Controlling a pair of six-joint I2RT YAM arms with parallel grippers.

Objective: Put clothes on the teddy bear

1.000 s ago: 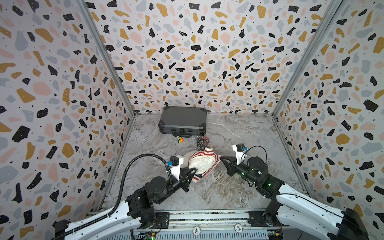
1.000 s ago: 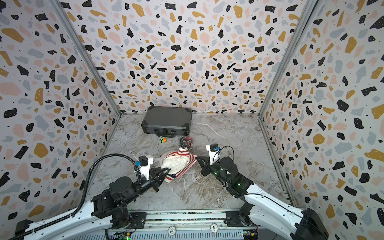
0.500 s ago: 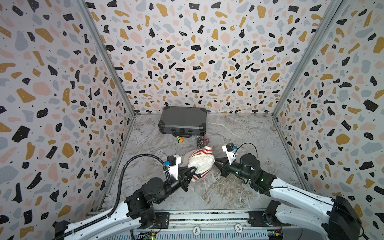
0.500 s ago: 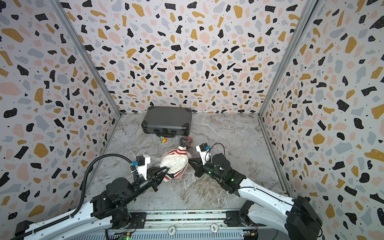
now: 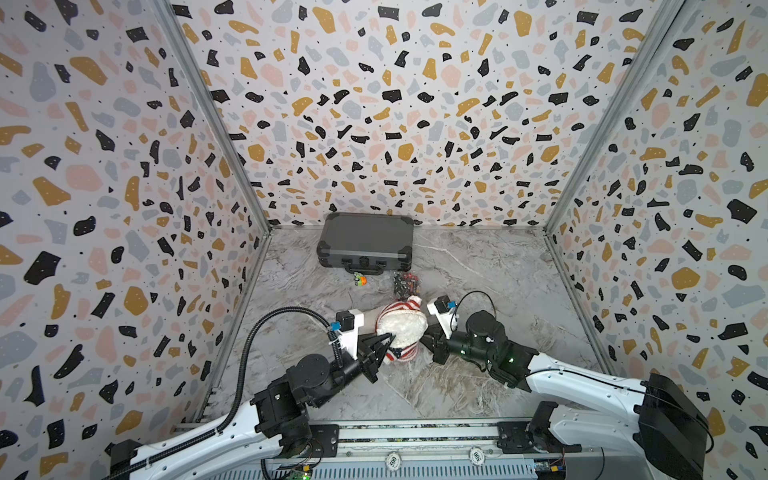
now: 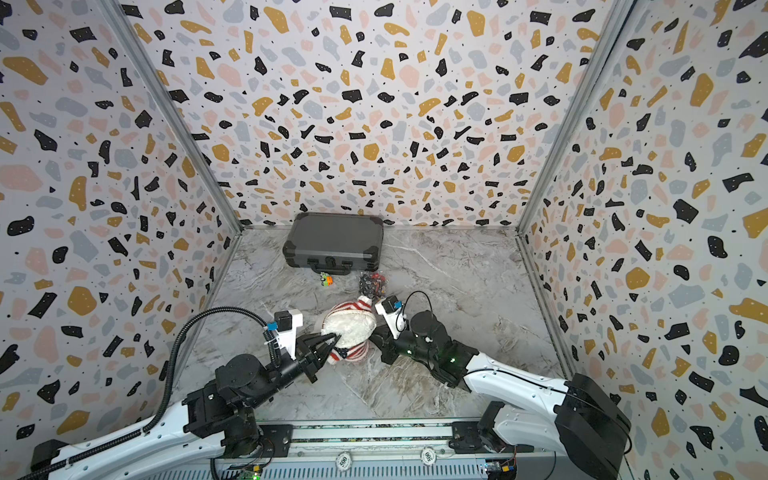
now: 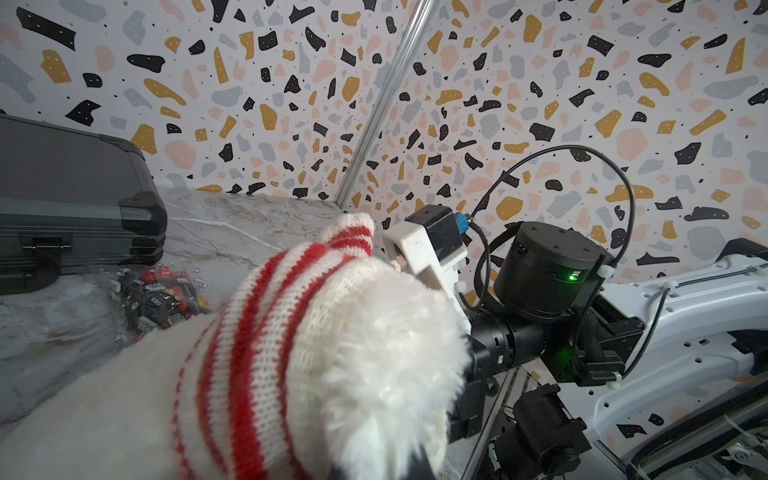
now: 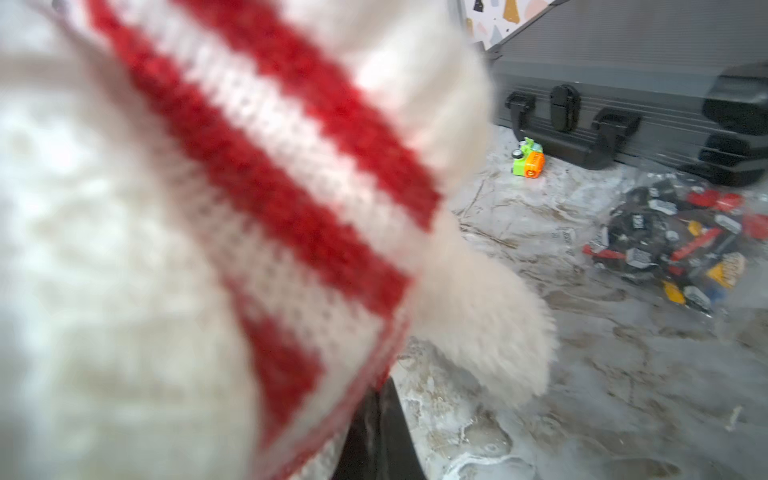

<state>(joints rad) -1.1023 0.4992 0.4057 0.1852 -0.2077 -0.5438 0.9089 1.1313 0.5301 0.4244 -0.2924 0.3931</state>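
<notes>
Left tool point(image 5: 390, 337), black, two-fingered: jaws closed to a point against the near flank of the teddy bear point(image 5: 405, 329); whether knit or fur is pinched cannot be told. Beyond this tool, against the back wall: grey case point(image 5: 365, 243), closed, handle toward the tools, lying flat on the marble-patterned counter point(image 5: 478, 266). Just in front of the case's handle: small green-and-orange toy point(image 5: 360, 280). Teddy bear: white, fluffy, between the two tools and touching both, nearer the counter's front edge than the back wall. Striped sweater point(image 5: 400, 308), red-and-white knit, covers the bear's far end, with white fur bare at the middle; a blue starred patch shows at the near end. Beyond the bear, just beside it: clear bag of small mixed parts point(image 5: 406, 284), black, red and yellow. Right tool point(image 5: 424, 340): jaws closed, pinched on the sweater's hem, which runs down to its dark finger in the right wrist view.
</notes>
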